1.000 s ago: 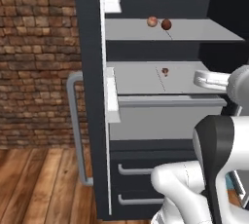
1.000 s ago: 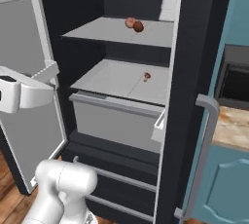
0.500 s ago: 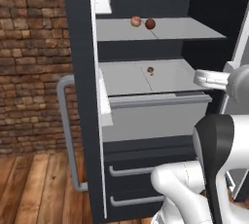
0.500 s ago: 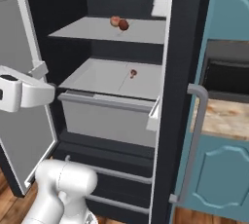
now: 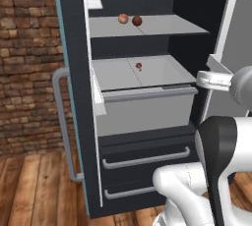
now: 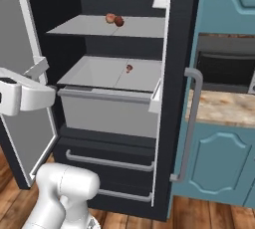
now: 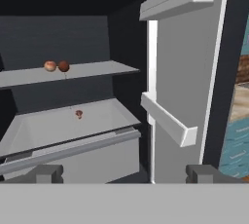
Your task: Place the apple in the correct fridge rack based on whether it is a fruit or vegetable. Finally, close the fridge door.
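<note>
Gripper: the gripper (image 7: 124, 172) hangs with its two dark fingertips (image 7: 46, 173) spread wide and nothing between them, facing into the open fridge from outside.

Apple: the apple (image 5: 137, 20) already sits on the upper fridge rack (image 5: 167, 25), touching or just beside the paler peach-pink ball (image 5: 123, 18) on its left; from the hand view it is far off, at the left of that shelf (image 7: 63, 65).

Change: over the last second the whole scene has slid sideways in both base views, so the base has been driving; the fruit has not shifted on its shelf.

Meaning: I judge the placing done, with only the door closing left.

Below: a tiny red bit (image 5: 139, 66) lies on the pale grey plate over the walled drawer-bin (image 5: 147, 107), well apart from the apple.

Doors: both doors stand open, the grey-lined one (image 6: 22, 73) and the one with the long grey handle (image 6: 188, 123).

Arm pose: the white arm (image 5: 216, 171) rises close before the fridge's lower drawers, its forearm lifted beside the grey-lined door, touching nothing that I can see.
</note>
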